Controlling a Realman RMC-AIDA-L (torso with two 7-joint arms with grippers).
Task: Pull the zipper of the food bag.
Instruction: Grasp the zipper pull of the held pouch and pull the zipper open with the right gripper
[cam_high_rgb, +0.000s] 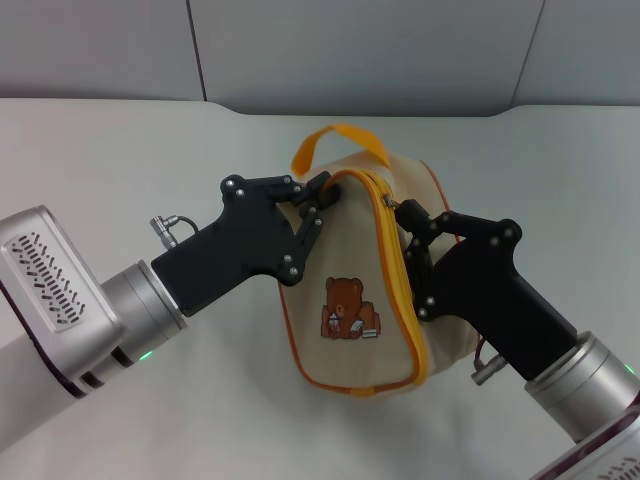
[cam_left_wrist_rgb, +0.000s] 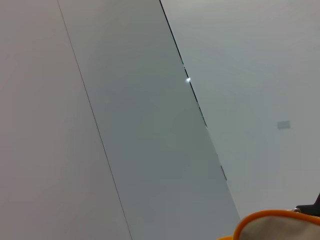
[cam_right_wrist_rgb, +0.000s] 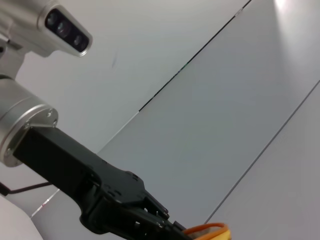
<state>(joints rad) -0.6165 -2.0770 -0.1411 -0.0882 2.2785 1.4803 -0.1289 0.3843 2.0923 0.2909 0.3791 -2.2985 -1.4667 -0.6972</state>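
Observation:
The food bag (cam_high_rgb: 350, 335) is beige with orange piping and a brown bear picture, and sits tilted on the table in the head view. Its orange strap handle (cam_high_rgb: 338, 134) arches over the top. My left gripper (cam_high_rgb: 318, 200) is shut on the bag's upper left edge, just below the handle. My right gripper (cam_high_rgb: 405, 213) is shut at the top of the orange-piped zip track, where the small silver zipper pull (cam_high_rgb: 399, 205) shows at its fingertips. The left wrist view shows only a corner of the bag (cam_left_wrist_rgb: 272, 222). The right wrist view shows my left gripper (cam_right_wrist_rgb: 165, 222) and the strap (cam_right_wrist_rgb: 210, 231).
The bag rests on a white table (cam_high_rgb: 120, 150). A grey panelled wall (cam_high_rgb: 360, 50) runs along the table's far edge. Both forearms flank the bag, the left arm (cam_high_rgb: 90, 300) low on the left and the right arm (cam_high_rgb: 560, 370) low on the right.

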